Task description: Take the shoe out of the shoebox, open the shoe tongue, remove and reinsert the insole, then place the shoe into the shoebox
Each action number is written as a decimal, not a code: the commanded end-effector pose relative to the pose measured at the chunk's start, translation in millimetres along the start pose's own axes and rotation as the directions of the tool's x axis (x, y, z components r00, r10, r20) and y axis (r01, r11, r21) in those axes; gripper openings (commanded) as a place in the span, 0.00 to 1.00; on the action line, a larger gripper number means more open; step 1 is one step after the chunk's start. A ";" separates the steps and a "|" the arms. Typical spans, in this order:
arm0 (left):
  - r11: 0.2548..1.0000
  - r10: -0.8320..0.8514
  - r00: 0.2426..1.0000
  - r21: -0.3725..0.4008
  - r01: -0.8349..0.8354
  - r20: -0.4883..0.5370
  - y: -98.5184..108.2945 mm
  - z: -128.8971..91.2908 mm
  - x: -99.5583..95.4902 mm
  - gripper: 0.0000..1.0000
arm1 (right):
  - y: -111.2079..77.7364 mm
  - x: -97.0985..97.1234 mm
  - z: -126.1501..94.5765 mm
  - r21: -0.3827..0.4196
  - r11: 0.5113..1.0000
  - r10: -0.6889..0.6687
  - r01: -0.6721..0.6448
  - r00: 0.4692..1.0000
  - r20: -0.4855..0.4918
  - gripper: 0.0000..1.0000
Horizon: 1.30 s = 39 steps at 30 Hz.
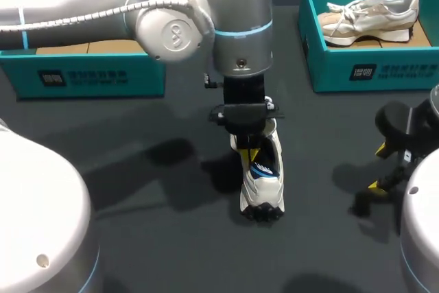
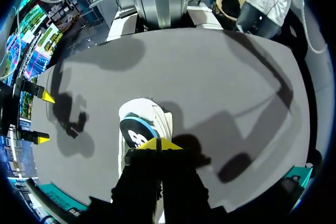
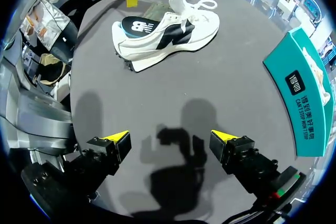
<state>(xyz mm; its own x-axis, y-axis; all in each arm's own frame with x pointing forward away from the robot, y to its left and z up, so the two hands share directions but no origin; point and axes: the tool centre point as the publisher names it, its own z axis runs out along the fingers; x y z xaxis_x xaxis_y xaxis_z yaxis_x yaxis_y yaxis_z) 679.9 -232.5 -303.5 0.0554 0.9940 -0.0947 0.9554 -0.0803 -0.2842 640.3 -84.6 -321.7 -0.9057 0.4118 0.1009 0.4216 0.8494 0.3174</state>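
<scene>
At the table [image 1: 137, 238]'s middle, my left gripper [image 2: 160, 144], tips together, hangs over the white sneaker [image 1: 264, 200]'s black, blue-rimmed insole [image 2: 134, 129]; my right gripper [image 3: 170, 142] gapes near the right edge.

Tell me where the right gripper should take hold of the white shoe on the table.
Probably the heel of the white shoe: it stands upright on its sole, and the heel is narrow, firm and clear of the left gripper over its middle. Bring the open right gripper down from above, one finger on each side wall.
</scene>
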 end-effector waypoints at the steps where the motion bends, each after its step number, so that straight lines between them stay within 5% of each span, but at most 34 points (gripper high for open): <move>1: 1.000 0.004 1.000 0.005 -0.004 -0.019 2.5 8.9 -4.1 0.00 | -1.1 1.5 -0.5 0.000 1.000 -0.001 0.001 1.000 0.002 1.00; 22: 0.999 -0.009 1.000 0.053 0.010 -0.023 15.0 58.5 -6.9 0.00 | -1.1 1.5 -0.5 0.000 1.000 -0.001 0.001 1.000 0.002 1.00; 32: 1.000 0.030 0.996 0.002 -0.030 0.088 -7.3 22.0 -11.7 0.00 | -1.1 1.5 -0.5 0.000 1.000 -0.001 0.001 1.000 0.002 1.00; 39: 0.999 0.029 0.998 0.030 -0.031 0.047 -9.6 50.8 -21.9 0.00 | -1.1 1.5 -0.5 0.000 1.000 -0.001 0.001 1.000 0.002 1.00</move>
<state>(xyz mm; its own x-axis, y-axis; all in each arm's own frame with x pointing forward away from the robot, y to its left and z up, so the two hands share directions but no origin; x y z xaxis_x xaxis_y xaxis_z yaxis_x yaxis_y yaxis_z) 656.8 -248.3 -331.7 0.0734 0.9852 -0.1546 0.9456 -0.1181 -0.3032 640.1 -84.7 -321.7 -0.9056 0.4119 0.1008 0.4216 0.8494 0.3174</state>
